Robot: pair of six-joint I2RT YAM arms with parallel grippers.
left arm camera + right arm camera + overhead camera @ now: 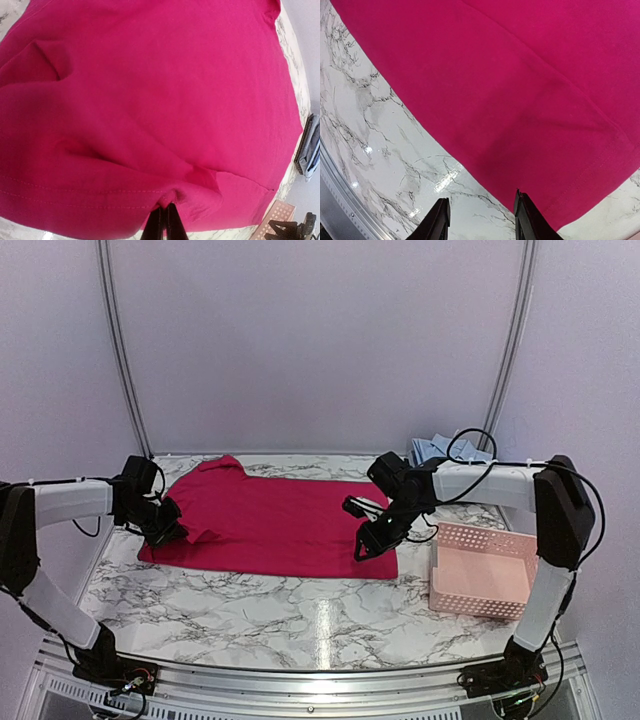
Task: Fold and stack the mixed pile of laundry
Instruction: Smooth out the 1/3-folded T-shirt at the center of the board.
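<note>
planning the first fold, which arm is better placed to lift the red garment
Probably left: the left gripper is shut on the edge of the magenta garment. The right gripper hangs open over its corner.

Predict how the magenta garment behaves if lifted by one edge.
Probably floppy: the magenta garment puckers where the left fingers pinch its hem, so it should drape. Likely light: thin, flat. On the glossy marble table it may slide when dragged.

Bright, even light, soft shadows.
Glare streaks the table [322, 625] at lower centre; wrist views bend at the edges.
</note>
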